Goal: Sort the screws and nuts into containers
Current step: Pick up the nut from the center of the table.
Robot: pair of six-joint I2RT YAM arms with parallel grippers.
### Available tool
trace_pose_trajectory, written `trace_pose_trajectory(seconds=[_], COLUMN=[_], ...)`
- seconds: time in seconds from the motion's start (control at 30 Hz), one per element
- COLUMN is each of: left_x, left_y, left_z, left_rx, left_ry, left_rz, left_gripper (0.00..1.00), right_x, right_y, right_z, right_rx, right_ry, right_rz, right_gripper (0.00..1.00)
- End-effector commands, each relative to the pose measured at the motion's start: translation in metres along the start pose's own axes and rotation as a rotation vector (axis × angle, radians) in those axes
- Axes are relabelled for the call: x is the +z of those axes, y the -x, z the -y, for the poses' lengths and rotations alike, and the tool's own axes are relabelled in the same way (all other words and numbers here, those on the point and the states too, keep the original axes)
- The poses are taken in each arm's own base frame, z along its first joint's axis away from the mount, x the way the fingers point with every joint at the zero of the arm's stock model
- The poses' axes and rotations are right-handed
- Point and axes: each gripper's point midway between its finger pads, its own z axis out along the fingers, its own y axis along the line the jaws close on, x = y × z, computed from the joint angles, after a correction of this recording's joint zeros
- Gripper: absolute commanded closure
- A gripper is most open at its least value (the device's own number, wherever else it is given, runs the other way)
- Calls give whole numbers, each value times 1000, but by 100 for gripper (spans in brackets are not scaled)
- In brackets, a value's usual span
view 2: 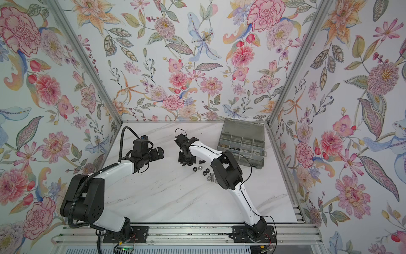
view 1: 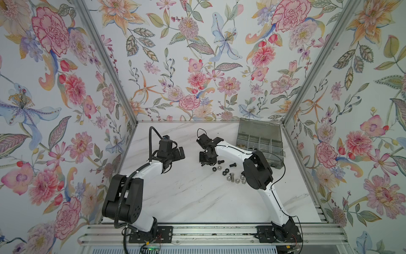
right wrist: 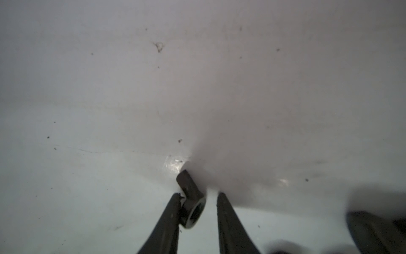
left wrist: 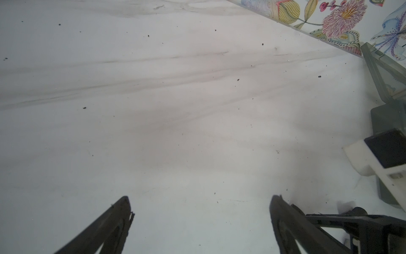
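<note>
On the marbled tabletop [view 1: 186, 198], a lid-up grey organizer box [view 1: 259, 129] stands at the far right. The left tool [left wrist: 201, 202] hovers with fingers spread wide. The right tool [right wrist: 198, 194], narrowly parted, brackets a black bolt touching one finger, beside loose screws [view 1: 232, 165] and nuts [view 1: 224, 172].

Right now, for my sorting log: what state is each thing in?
Left gripper: open, empty.
Right gripper: open around bolt, not clamped.
Bolt: tilted between the jaws, against one.
Box: lid open.
Loose screws and nuts: on table, unsorted.
</note>
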Motion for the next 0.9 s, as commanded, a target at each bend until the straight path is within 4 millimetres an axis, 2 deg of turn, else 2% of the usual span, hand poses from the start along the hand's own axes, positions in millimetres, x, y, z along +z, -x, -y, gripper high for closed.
trace_pose_trajectory(seconds=[0.0,0.37,0.67,0.87], left_x=[-1,0,1,1], left_y=[2,2,4,2], left_z=[0,1,3,3], left_rx=[13,10,2,0], left_ry=[11,5,-4,0], left_rz=[10,8,8,4], left_gripper=[1,1,1,1], right_x=[15,21,29,28], right_y=[-19,-22,-22,-21], right_z=[29,36,46,47], right_rx=[-10,-69,-170,-207], right_ry=[-109,-132,-166,-171], right_rz=[-59,-69,-79,-74], right_gripper=[71,80,83,93])
